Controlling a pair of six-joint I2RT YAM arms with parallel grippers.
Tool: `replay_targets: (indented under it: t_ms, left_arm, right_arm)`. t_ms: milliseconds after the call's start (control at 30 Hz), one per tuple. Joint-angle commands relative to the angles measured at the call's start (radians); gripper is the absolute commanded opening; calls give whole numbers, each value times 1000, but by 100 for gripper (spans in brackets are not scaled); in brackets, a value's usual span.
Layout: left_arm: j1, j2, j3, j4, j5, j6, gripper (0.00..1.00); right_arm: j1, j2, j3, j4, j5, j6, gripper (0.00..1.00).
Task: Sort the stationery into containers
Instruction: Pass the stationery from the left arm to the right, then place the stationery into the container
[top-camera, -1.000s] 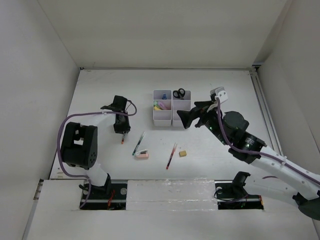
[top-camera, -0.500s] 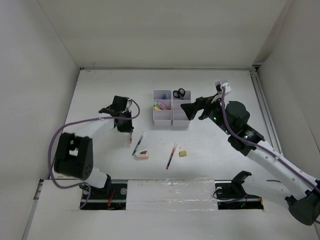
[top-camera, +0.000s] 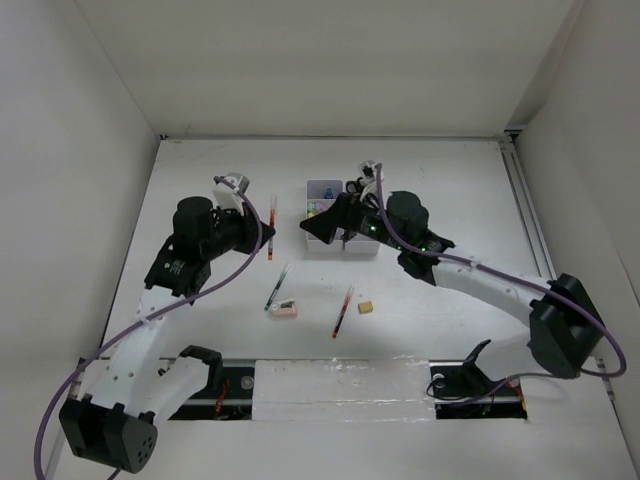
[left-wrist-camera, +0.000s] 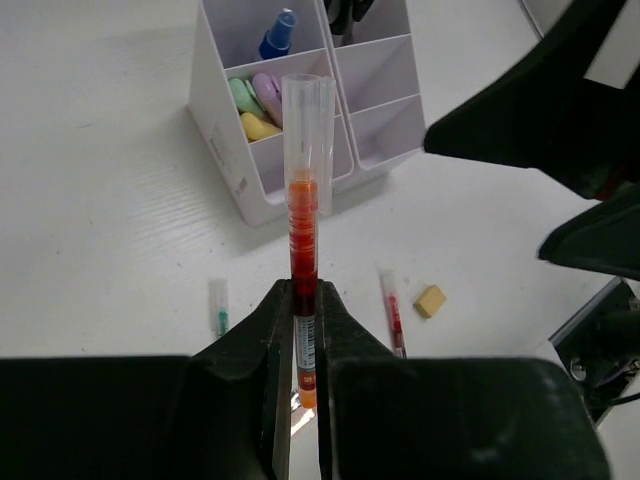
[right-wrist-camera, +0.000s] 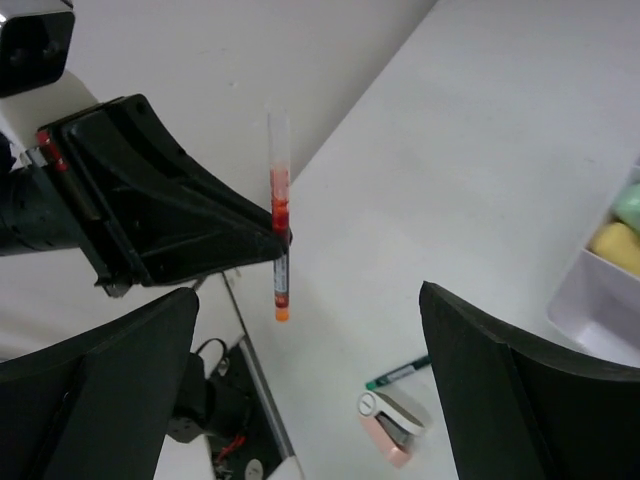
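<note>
Red pen (left-wrist-camera: 303, 215) now lifted off table by left tool (left-wrist-camera: 305, 300).

My left arm (top-camera: 140, 335) and right arm (top-camera: 490, 285) wear white shells over black joint housings, and a purple cable (top-camera: 44, 432) trails along each. My left gripper (left-wrist-camera: 303, 300) has matte black, wedge-shaped fingers; my right gripper (right-wrist-camera: 310, 350) has broad black ones. A grey-white camera block (top-camera: 232, 184) caps each wrist.
</note>
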Motion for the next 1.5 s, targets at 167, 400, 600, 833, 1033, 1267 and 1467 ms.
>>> replay_targets:
  t_ms: [167,400,600,833,1033,1267,1467]
  left_arm:
    - [-1,-45,-11,64,156,21,0]
    - [-1,-63,-20,64,165,31,0]
    - [-1,-63,-20,64,147,31,0]
    - [-1,-63,-20,64,128,31,0]
    - [-1,-63,-11,42,64,20,54]
    - [-1,-63,-20,42,73,20,100]
    - [-1,-63,-20,42,55,20,100]
  right_arm:
    - [74,154,197,193,2,71,94]
    - [93,261,286,182,-7,71,81]
    - [111,295,297,172,-17,71,55]
    - [111,304,297,181,-37,71,0]
    - [110,286,288,169,-17,21,0]
    - [13,265,308,158,-38,-128,0]
    - [-111,214,219,211,-39,-327,0]
